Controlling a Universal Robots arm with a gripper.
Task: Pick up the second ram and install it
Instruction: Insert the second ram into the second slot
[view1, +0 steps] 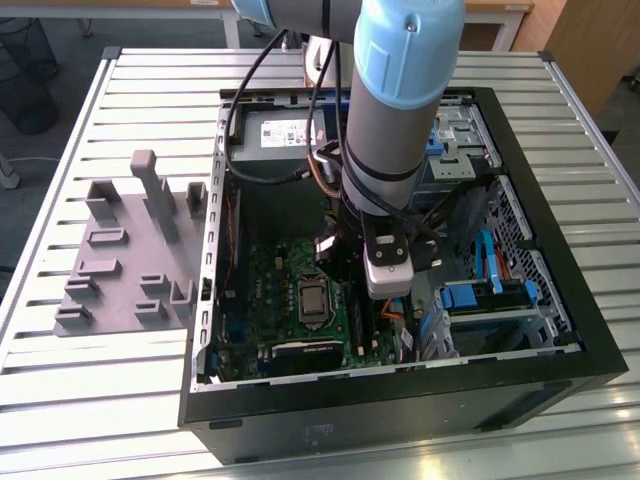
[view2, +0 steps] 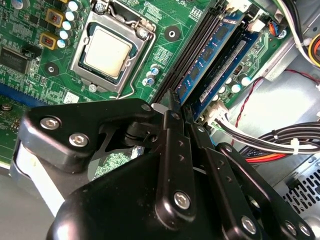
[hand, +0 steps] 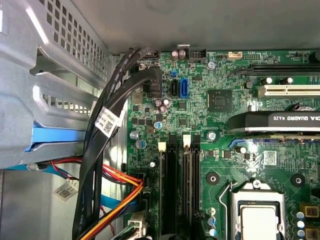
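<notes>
In the second wrist view two blue-green memory sticks stand upright in alternate black slots on the green motherboard (view2: 30, 100). The second ram (view2: 210, 52) is the stick nearer the processor socket (view2: 107, 52); the other stick (view2: 230, 67) is two slots further out. My gripper (view2: 179, 102) has its black fingers (view2: 172, 150) drawn together, tips right at the near end of the second ram; whether they touch it I cannot tell. In the exterior view the gripper (view1: 388, 298) hangs low inside the open computer case (view1: 560, 250), over the motherboard.
A grey fixture tray (view1: 130, 260) with upright posts lies on the slatted table at the exterior view's left. Black, red and orange cables (hand: 107, 165) run beside the memory slots (hand: 170, 190). A graphics card (hand: 280, 122) and the metal drive cage (hand: 50, 75) flank the board.
</notes>
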